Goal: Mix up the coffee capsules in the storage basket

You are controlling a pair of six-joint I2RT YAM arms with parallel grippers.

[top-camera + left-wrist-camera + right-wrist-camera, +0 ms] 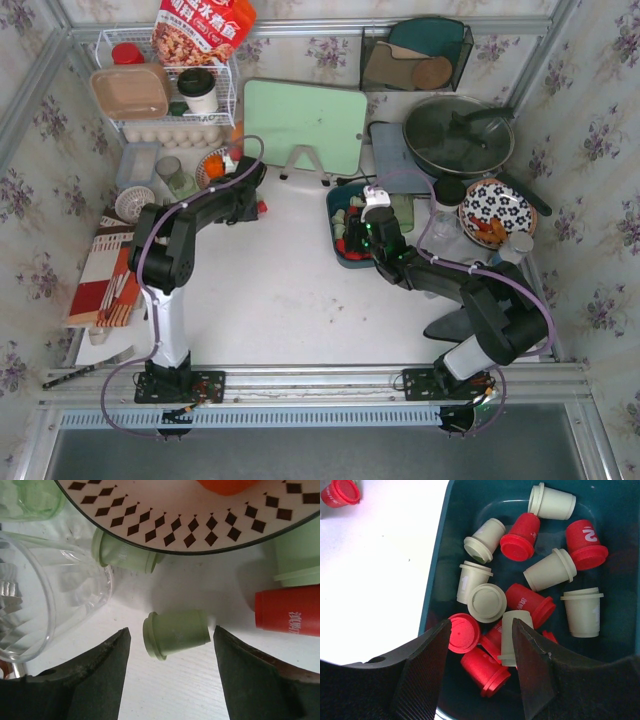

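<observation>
L gripper [170, 630], fingers wide, straddles mint capsule [177, 634] lying 9–3 o'clock, rim at 9; R gripper [481, 622] wide over teal basket [439, 555].

home kitchen (pan [458, 135], cutting board [305, 125])

Your storage basket [436, 580] sits right of the middle of the table [280, 290], in front of the pan [458, 135]. The coffee capsules [486, 602] lie jumbled inside it, and the right gripper [481, 630] hangs over its near-left part. A stray capsule [340, 491] rests on the table off to the basket's left. At the far left, the left gripper [171, 632] straddles a lone capsule [186, 630] lying on its side. Behind that sits a plate [165, 510], with a third capsule [125, 555] tucked under its rim and a glass [50, 605] to the left.
</observation>
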